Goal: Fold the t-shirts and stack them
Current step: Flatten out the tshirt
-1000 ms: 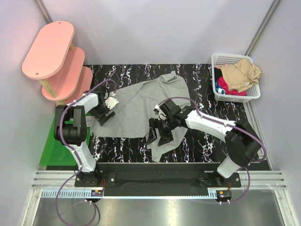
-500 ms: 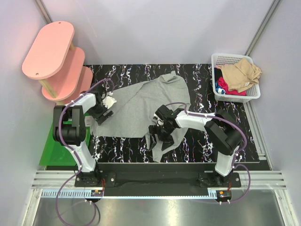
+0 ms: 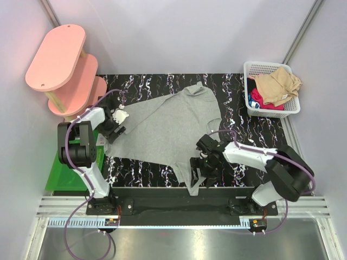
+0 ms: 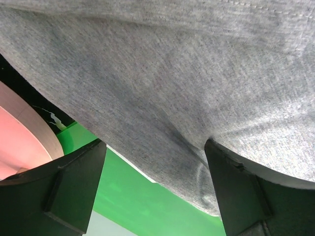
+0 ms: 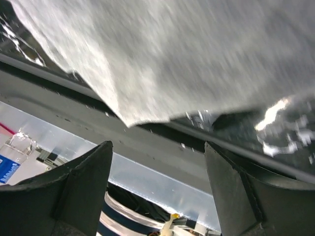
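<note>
A heather grey t-shirt (image 3: pixel 168 127) lies spread on the black marbled table (image 3: pixel 244 130), its lower flap reaching toward the near edge. My left gripper (image 3: pixel 112 131) is at the shirt's left edge. In the left wrist view the left gripper (image 4: pixel 152 145) is open, with grey cloth (image 4: pixel 172 83) draped across the view and its hem by the right finger. My right gripper (image 3: pixel 202 172) is over the lower flap near the front edge. In the right wrist view the right gripper (image 5: pixel 158 145) is open, a blurred cloth corner (image 5: pixel 147 73) beyond the jaws. Tan (image 3: pixel 279 84), red (image 3: pixel 265 102) and blue (image 3: pixel 251 100) shirts sit in the basket.
A white lattice basket (image 3: pixel 265 65) stands at the back right corner. A pink tiered shelf (image 3: pixel 59 65) stands at the back left. A green mat (image 3: pixel 62 173) lies left of the table, also under the left gripper in the left wrist view (image 4: pixel 123 191). A metal rail (image 3: pixel 179 206) runs along the front.
My right gripper moved right and toward the near edge, and the shirt's lower flap went with it, leaving the shirt flatter. My left gripper shifted slightly left and back along the shirt's edge.
</note>
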Available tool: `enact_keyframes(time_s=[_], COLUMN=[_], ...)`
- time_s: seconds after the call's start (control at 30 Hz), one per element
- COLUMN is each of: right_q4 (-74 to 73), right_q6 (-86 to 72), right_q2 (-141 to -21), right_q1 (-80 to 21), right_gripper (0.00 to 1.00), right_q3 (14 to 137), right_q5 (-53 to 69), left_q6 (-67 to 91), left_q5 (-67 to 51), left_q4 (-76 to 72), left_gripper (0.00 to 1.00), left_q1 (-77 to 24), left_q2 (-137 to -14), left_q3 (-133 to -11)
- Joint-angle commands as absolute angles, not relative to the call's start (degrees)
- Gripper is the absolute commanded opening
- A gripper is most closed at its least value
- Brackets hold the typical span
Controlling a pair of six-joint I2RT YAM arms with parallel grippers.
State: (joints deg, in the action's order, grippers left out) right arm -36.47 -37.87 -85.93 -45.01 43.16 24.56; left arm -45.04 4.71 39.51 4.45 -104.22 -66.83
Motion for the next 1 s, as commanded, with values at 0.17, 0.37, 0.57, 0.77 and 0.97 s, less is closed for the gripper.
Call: enact_keyframes(time_s=[0.17, 0.37, 0.57, 0.77, 0.97], right_q4=[-49.9, -48.0, -40.4, -35.1, -31.2], right_q6=[-35.5, -28.6, -29.7, -32.3, -35.0], right_q2=[-81.0, -93.7, -110.2, -116.9, -115.3], right_q1=[-42.6, -28.6, -25.1, -25.1, -25.1], right_gripper=[0.86, 0.88, 0.81, 0.8, 0.8], right_q3=[60.3, 82.8, 88.4, 89.1, 82.9], right_q5=[19.7, 17.2, 19.1, 23.1, 24.8], left_q6=[-46.1, -44.6, -41.1, -39.6, -39.4], left_q5=[0.4, -6.6, -5.3, -4.4, -1.4], left_q4=[42.4, 52.3, 52.2, 51.2, 50.4], left_gripper=[0.87, 0.89, 0.88, 0.87, 0.85], left_q1=[5.5, 4.8, -3.5, -6.2, -7.4], left_q2=[-98.6, -91.4, -94.2, -102.5, -105.6], left_q3=[-65.6, -74.1, -75.1, -78.7, -77.4])
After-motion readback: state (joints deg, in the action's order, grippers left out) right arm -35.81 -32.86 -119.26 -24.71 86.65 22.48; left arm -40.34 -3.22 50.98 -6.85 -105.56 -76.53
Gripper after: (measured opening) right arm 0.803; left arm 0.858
